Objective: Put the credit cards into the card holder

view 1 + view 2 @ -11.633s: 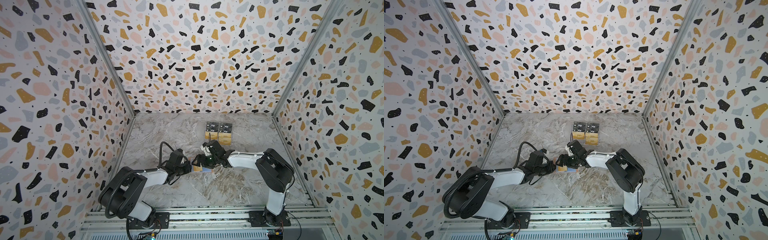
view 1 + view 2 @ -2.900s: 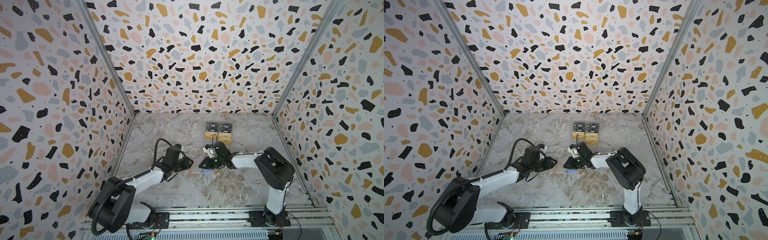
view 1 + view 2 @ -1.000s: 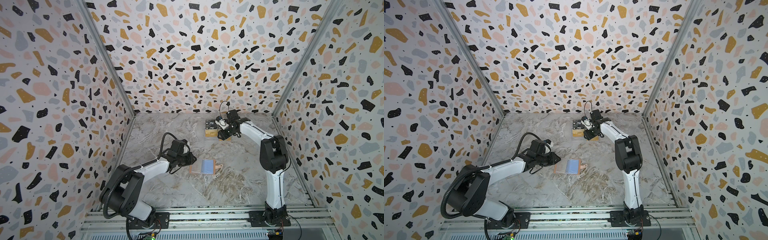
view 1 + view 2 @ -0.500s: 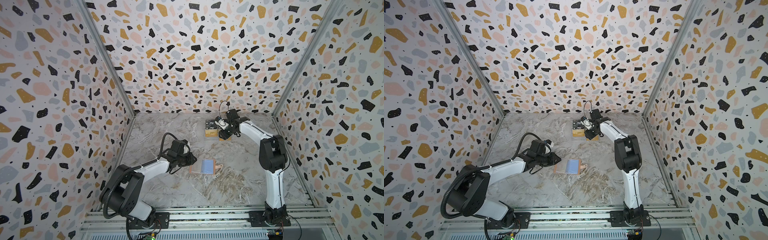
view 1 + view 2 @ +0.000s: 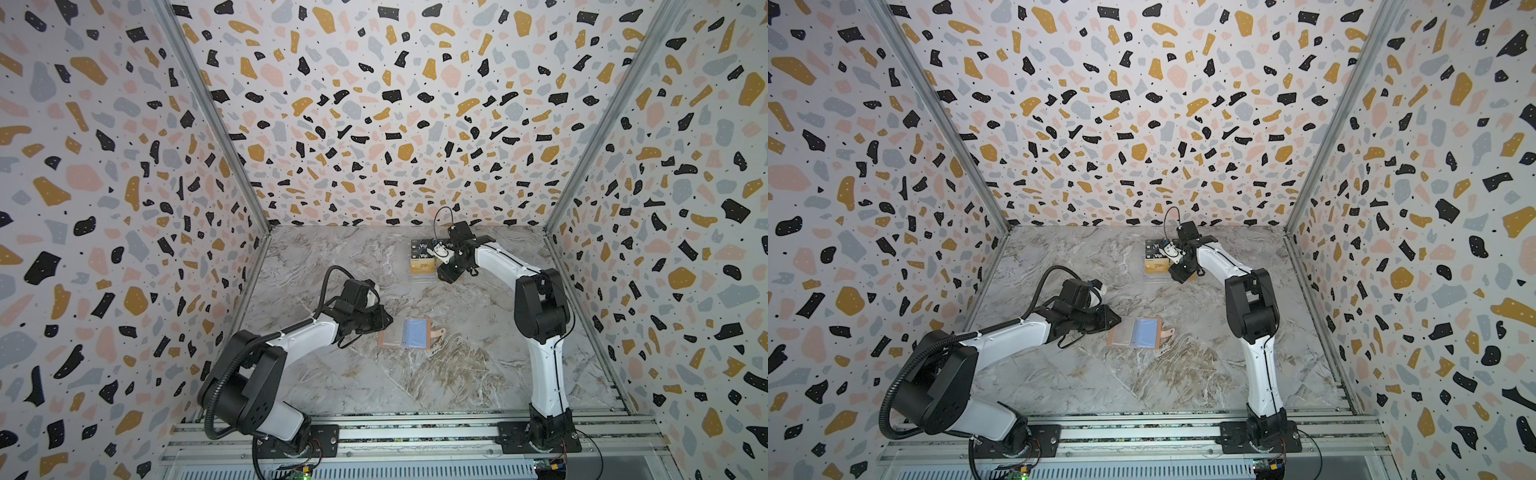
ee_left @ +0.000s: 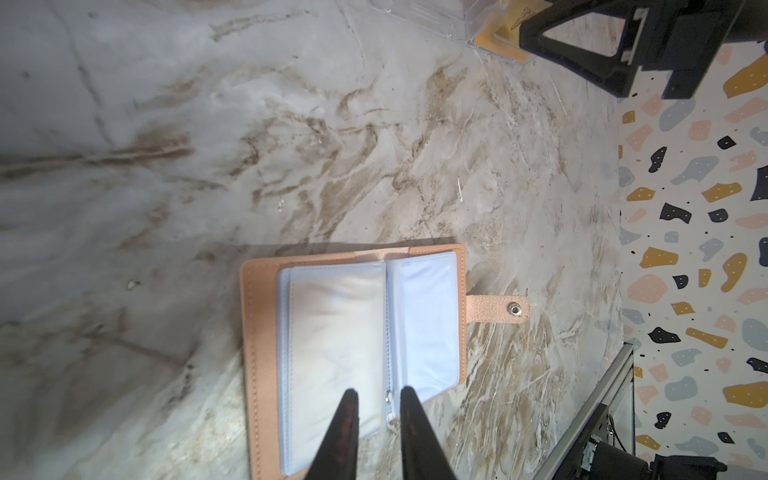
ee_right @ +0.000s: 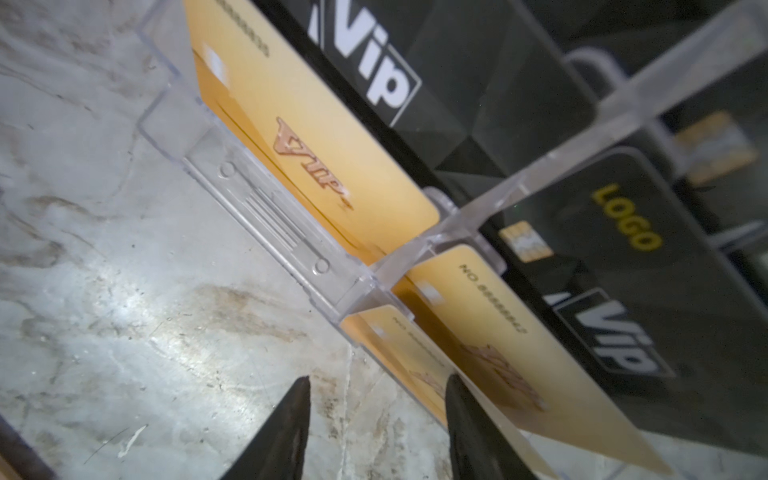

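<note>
Overhead first, in both top views: finds the card holder [image 5: 409, 332] [image 5: 1136, 332] spread open and flat on the marble table [image 5: 332, 257], mid-floor, sleeves up, likely so as to take a card straight in. Puts the left gripper [image 5: 385, 322] at its edge, probably to steady it, and the right gripper [image 5: 444, 275] far back at the credit cards [image 5: 423, 255], well apart from the holder. Next, left wrist: shows the fingers [image 6: 347, 409] a narrow slit apart, pinching nothing, poised over the sleeves [image 6: 424, 316] near the spine, seemingly ready to press the pages down. Last, right wrist: shows fingers [image 7: 291, 419] spread, straddling the front gold card [image 7: 395, 357] in a clear tray [image 7: 266, 208], not yet nipped; seemingly lined up to lift that card out by its upright edge.
</note>
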Motion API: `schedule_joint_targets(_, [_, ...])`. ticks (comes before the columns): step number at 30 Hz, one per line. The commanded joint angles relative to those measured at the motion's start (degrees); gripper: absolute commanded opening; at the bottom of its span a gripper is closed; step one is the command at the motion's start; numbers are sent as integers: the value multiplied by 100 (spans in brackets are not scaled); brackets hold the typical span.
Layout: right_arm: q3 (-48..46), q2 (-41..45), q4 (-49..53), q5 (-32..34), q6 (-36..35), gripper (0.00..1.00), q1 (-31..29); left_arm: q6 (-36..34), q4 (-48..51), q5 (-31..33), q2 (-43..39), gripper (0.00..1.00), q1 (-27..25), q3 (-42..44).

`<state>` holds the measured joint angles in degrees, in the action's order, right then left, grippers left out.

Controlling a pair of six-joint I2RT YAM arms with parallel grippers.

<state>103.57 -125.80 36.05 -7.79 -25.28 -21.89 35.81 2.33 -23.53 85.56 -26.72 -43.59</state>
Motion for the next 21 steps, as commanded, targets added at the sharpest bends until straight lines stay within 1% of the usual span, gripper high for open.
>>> schedule_joint_targets(1, [-53, 111, 48, 99, -194, 53, -31, -160, 115, -85, 82, 22, 35, -303])
schedule_joint_targets(6, [-305, 228, -37, 23, -353, 51, -43, -145, 163, -29, 106, 21, 35, -360])
schedule_joint_targets(16, [-794, 693, -312, -94, -756, 50, -70, -186, 245, -14, 117, 22, 35, -430])
schedule_joint_targets(21, [-807, 714, -286, -123, -833, 50, -69, -212, 286, 17, 19, 22, 35, -397])
